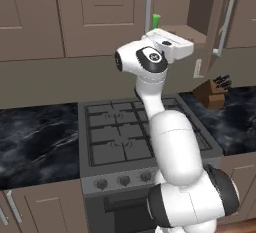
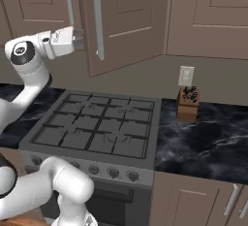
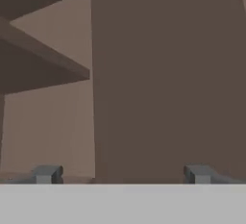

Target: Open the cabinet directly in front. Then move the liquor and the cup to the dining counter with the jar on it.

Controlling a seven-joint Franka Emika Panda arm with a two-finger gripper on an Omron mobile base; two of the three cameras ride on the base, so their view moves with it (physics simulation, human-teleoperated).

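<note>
The cabinet [image 1: 200, 7] above the stove has only its right door swung outward. Its right door [image 2: 126, 21] stands partly open with a long silver handle [image 2: 97, 21]. My gripper [image 2: 77, 38] is raised to the level of the cabinet's lower shelf and points into the opening. It is open, with nothing between its fingertips [image 3: 45, 174]. In the hand view, brown shelves [image 3: 43, 59] show on the left and a flat brown panel [image 3: 168, 74] on the right. The green top of the cup [image 1: 156, 20] peeks out just above my hand [image 1: 170, 44]. The liquor and the dining counter are out of view.
A grey gas stove [image 1: 130, 132] sits directly below my arm, with black marble worktop [image 1: 35, 137] on both sides. A wooden knife block [image 2: 188, 103] stands on the right worktop under a wall outlet [image 2: 186, 76]. Closed wall cabinets [image 2: 213, 11] flank the open one.
</note>
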